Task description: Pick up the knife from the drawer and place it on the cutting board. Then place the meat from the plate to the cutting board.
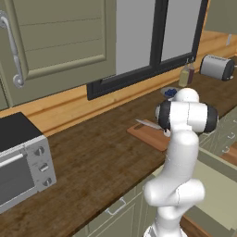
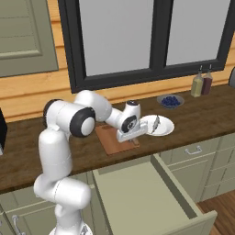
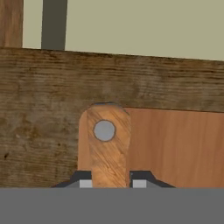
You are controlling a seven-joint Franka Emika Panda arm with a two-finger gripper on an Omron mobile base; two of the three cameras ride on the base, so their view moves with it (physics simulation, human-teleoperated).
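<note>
My gripper [image 3: 111, 181] is shut on the knife's brown wooden handle [image 3: 105, 144], with a silver rivet showing between the dark fingertips [image 3: 85, 182]. It hangs low over the near edge of the reddish-brown cutting board [image 2: 110, 140]. In the right base view the gripper [image 2: 134, 140] sits at the board's right end. The knife's silver blade [image 1: 148, 124] lies across the cutting board [image 1: 150, 136]; whether it rests on the board I cannot tell. The meat [image 2: 156, 124] lies on the white plate [image 2: 166, 126], just right of the board. The drawer [image 2: 142, 197] stands pulled out below the counter.
A bowl of blue berries [image 2: 170, 101] and two bottles [image 2: 202, 85] stand behind the plate near the window. A toaster [image 1: 216, 67] sits far right and a toaster oven [image 1: 21, 162] far left. The open drawer juts out in front of the cabinets.
</note>
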